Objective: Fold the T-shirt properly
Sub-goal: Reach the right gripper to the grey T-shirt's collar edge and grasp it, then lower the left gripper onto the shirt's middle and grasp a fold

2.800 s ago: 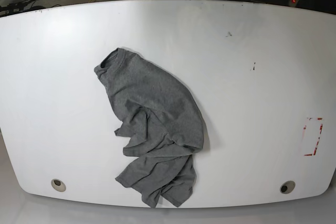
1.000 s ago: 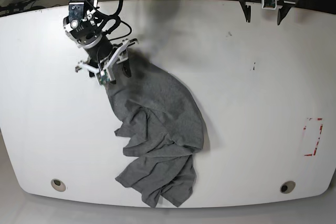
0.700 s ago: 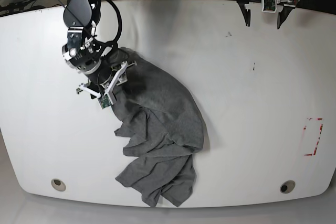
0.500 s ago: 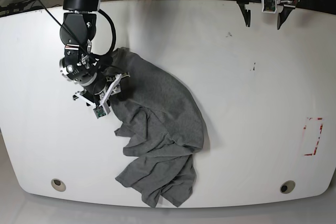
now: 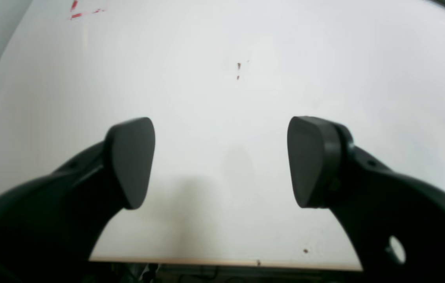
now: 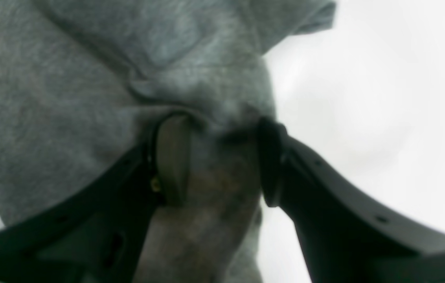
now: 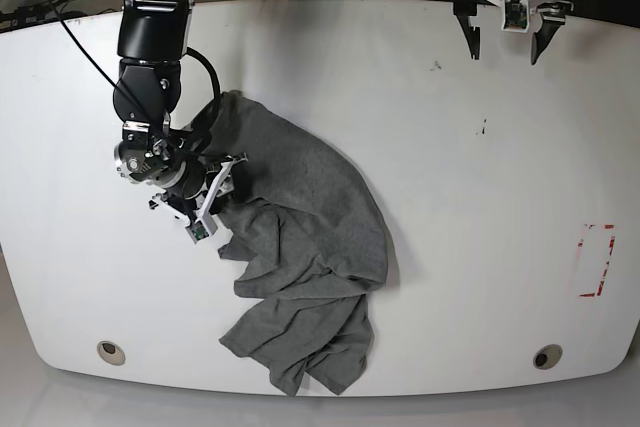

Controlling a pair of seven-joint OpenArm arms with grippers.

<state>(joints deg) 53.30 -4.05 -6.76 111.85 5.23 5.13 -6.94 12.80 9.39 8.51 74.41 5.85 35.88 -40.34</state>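
A: Where is the plain heather-grey, soft cotton T-shirt [image 7: 300, 247] now?

B: It lies crumpled on the white table [image 7: 480, 207]. It stretches away from the right gripper [image 6: 218, 161], with a bunched heap at the end far from that gripper, toward the near table edge.

A: And what does the right gripper do?

B: It hovers over the side edge of the shirt. In the right wrist view its jaws stand half apart, and the grey cloth lies below the two dark pads [image 6: 171, 161]. Nothing is between them yet, so I judge it has no hold of the shirt, though the picture is blurred.

A: The left gripper [image 5: 222, 161]?

B: It hangs at the far table edge, well apart from the shirt. Its jaws are wide apart and nothing is between them; below it is only bare table with small red marks [image 5: 238, 70] ahead of the fingers.

A: So which step is in hand?

B: I think the first one: to take an edge and spread the shirt flat. No fold is made yet.

A: What does the next move call for?

B: Probably to lower the right gripper and close it on the side edge, while the left gripper comes to take another edge.
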